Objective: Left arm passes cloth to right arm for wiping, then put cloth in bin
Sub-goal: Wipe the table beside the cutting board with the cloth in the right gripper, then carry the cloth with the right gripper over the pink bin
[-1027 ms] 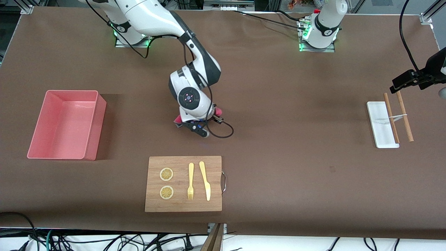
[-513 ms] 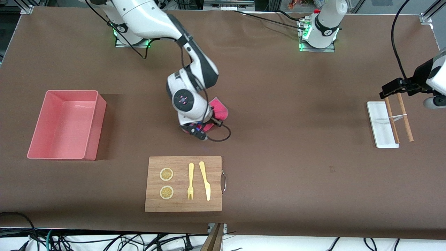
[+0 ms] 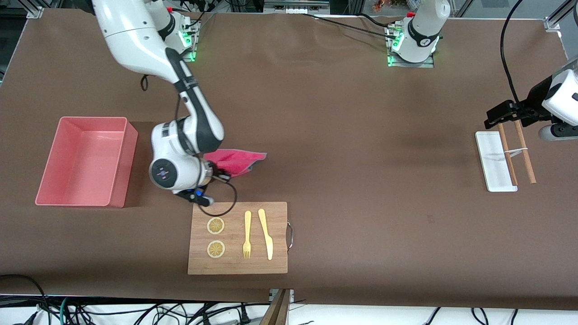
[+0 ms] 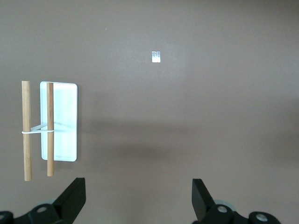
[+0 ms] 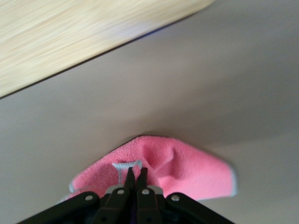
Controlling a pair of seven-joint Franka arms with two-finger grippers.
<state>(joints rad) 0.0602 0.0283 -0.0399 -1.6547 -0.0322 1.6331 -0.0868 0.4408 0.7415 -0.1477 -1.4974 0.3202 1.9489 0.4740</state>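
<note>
One cloth [image 5: 177, 170] is pinched in the closed right gripper [image 5: 135, 176]; one bin [image 3: 86, 160], front view only; left gripper [image 4: 138, 198] gapes empty.

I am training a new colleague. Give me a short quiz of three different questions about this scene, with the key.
1. True or false: the right end effector is shut on the cloth.
2. Which thing lies nearer to the front camera: the bin or the wooden board?
3. Multiple choice: the left end effector hangs over
A. the bin
B. the wooden board
C. bare table beside the white tray

Key
1. True: its fingers pinch the cloth's edge.
2. The wooden board.
3. C; it is open and holds nothing, and that arm waits at its own end of the table.
</note>
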